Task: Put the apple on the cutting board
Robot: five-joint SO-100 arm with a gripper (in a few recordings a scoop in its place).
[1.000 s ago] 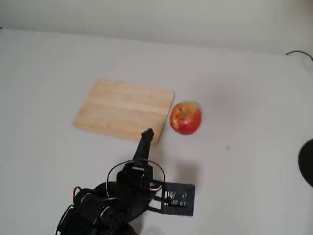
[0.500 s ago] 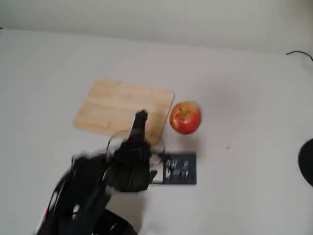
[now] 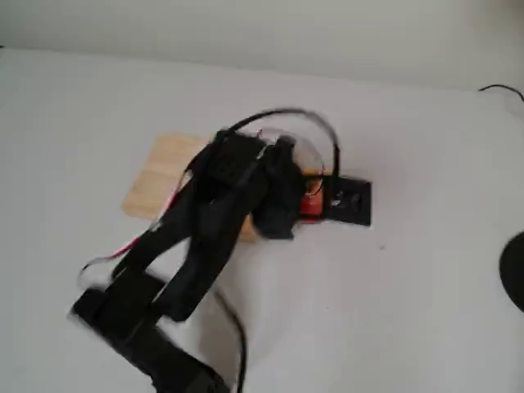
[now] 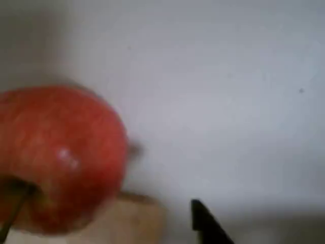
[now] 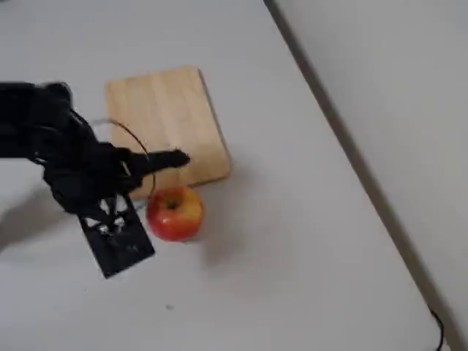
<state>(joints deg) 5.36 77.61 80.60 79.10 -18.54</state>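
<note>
The small red apple point(image 5: 174, 212) rests on the white table, just off a corner of the light wooden cutting board point(image 5: 164, 117). My black gripper point(image 5: 179, 161) hovers at the board's edge right beside the apple; one dark finger point(image 5: 172, 159) shows, the other is hidden. In a fixed view my arm point(image 3: 221, 205) lies across the board point(image 3: 155, 180) and covers all but a sliver of the apple point(image 3: 309, 205). In the wrist view the apple point(image 4: 56, 152) looms large at left, a board corner point(image 4: 137, 218) below it, and one fingertip point(image 4: 208, 226) at the bottom.
A black cable point(image 3: 501, 88) lies at the far right and a dark round object point(image 3: 516, 270) cuts the right edge. The table's edge point(image 5: 344, 146) runs diagonally along the wall. Bare white table lies right of the apple.
My arm has swung from the table's front across the board to the apple, and now hides most of it. The apple and board have stayed put.
</note>
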